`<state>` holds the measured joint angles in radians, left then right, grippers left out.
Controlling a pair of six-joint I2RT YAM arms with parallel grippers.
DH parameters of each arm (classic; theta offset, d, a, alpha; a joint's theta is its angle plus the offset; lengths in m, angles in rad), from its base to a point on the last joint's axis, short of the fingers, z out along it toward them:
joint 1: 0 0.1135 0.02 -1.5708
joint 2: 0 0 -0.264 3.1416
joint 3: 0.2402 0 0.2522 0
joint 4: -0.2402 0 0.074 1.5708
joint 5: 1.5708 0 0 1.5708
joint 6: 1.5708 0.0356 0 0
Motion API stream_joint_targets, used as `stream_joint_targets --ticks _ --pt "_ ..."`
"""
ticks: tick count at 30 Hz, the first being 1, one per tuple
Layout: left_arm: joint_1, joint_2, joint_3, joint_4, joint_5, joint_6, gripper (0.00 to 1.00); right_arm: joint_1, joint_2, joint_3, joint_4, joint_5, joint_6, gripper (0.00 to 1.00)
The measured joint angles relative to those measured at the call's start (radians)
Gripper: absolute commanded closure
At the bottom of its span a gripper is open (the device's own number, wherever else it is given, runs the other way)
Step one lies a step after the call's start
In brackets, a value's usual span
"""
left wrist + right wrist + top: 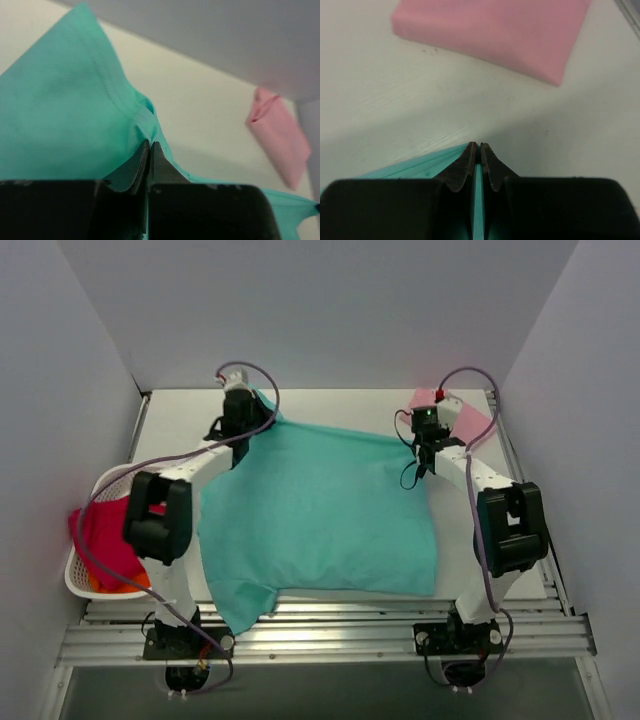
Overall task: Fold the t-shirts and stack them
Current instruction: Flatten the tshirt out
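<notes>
The teal-green t-shirt (320,515) is stretched out across the middle of the table, its near sleeve hanging over the front edge. My left gripper (240,412) is shut on its far left corner, where the hem bunches at the fingertips (150,146). My right gripper (428,425) is shut on its far right corner, with teal cloth (478,200) pinched between the jaws. The pale pink t-shirt (470,420) lies folded at the far right, just behind the right gripper; it also shows in the left wrist view (280,145) and the right wrist view (495,30).
A white lattice basket (85,575) holding red and orange cloth (105,540) stands at the left edge of the table. Grey walls close in the back and both sides. A metal rail (330,640) runs along the front edge.
</notes>
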<state>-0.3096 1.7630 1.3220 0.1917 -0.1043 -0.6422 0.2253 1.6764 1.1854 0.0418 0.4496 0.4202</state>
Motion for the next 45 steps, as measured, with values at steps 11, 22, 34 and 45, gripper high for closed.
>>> stream_joint_targets --ticks 11,22,34,45 --pt "0.013 0.639 0.518 -0.106 0.102 -0.063 0.06 -0.092 0.411 0.232 0.126 -0.020 0.056 0.00" --pt "0.047 0.540 0.435 -0.124 0.018 -0.066 0.06 -0.069 0.391 0.291 0.150 0.008 0.061 0.00" --pt "0.048 0.064 0.067 0.018 -0.104 0.026 0.02 0.074 0.047 -0.008 0.206 0.048 0.128 0.78" --pt "0.051 0.394 0.208 -0.082 0.045 0.022 0.96 0.033 0.377 0.103 0.131 -0.002 0.177 1.00"
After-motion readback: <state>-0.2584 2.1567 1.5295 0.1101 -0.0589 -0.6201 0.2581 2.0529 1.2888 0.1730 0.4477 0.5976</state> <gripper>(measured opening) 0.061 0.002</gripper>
